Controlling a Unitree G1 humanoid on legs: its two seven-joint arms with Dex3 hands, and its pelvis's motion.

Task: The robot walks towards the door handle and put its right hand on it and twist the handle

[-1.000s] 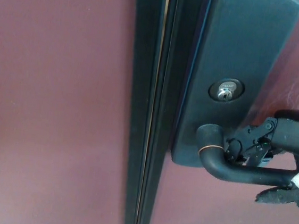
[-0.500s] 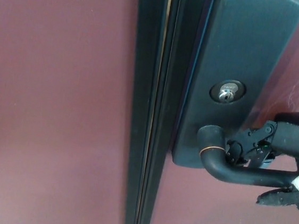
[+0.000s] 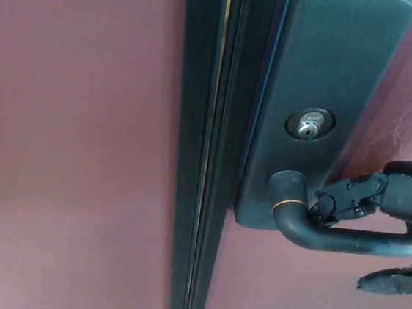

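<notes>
The dark door handle (image 3: 344,239) juts right from a tall dark plate (image 3: 324,78) on the maroon door; a keyhole (image 3: 309,125) sits above it. My right hand (image 3: 383,217) comes in from the right edge. One black finger (image 3: 349,197) lies along the top of the lever, its tip near the lever's base. The thumb (image 3: 394,281) hangs below the lever with a gap, so the hand straddles the lever without clamping it. The left hand is out of sight.
The dark door edge and frame strip (image 3: 206,154) runs top to bottom left of the plate. Maroon door surface (image 3: 67,140) fills the remaining view, very close to the camera.
The thumb has dropped a little away from the lever's underside and the white tag at the wrist has slid nearly out of frame. The lever keeps about the same angle.
</notes>
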